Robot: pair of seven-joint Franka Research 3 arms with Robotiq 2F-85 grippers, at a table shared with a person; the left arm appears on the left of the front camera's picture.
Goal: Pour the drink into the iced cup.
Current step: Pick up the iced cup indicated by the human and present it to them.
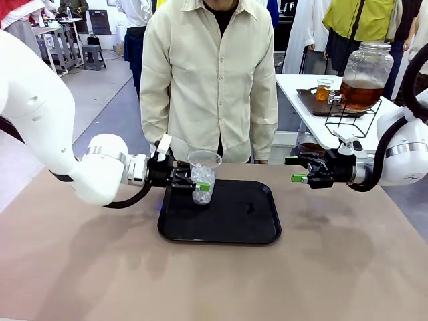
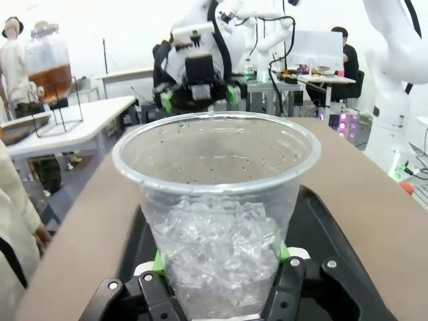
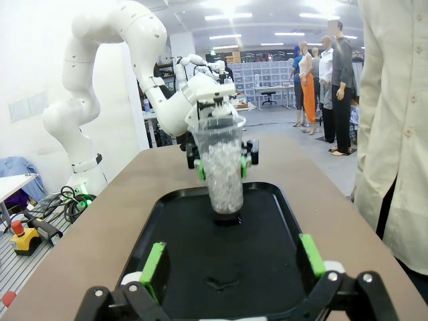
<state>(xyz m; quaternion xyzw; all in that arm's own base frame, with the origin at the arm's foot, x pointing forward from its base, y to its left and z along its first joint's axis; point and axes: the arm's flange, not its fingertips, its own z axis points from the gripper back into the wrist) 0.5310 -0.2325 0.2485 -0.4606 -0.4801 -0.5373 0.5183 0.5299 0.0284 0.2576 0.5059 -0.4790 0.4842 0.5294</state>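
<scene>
The brown table point(image 1: 348, 267) carries a black tray point(image 1: 247, 221), and a person in a pale shirt point(image 1: 207, 80) stands at its far edge. On a white side table point(image 1: 301, 87) beyond the right arm, a big clear glass jar point(image 1: 364, 73) sits on a wire stand. The drink point(image 1: 360, 93) is amber and fills the jar's lower part, well apart from the tray. A small cup point(image 1: 325, 89) of the same liquid stands just beside the jar.

The iced cup point(image 1: 203, 175) is upright over the tray's far left part, with only ice in it and no amber liquid. It seems to rest on the tray, though its base could be just off the surface. The left gripper point(image 1: 202, 185) pinches the cup low on its wall, a green pad pressed to either side. The right gripper point(image 1: 297, 168) hangs over the table to the right of the tray, its fingers spread and nothing between them.

By my reading, the cup is steadied and ready, but the pour has not begun. The drink has yet to be fetched, brought over and tipped in.
</scene>
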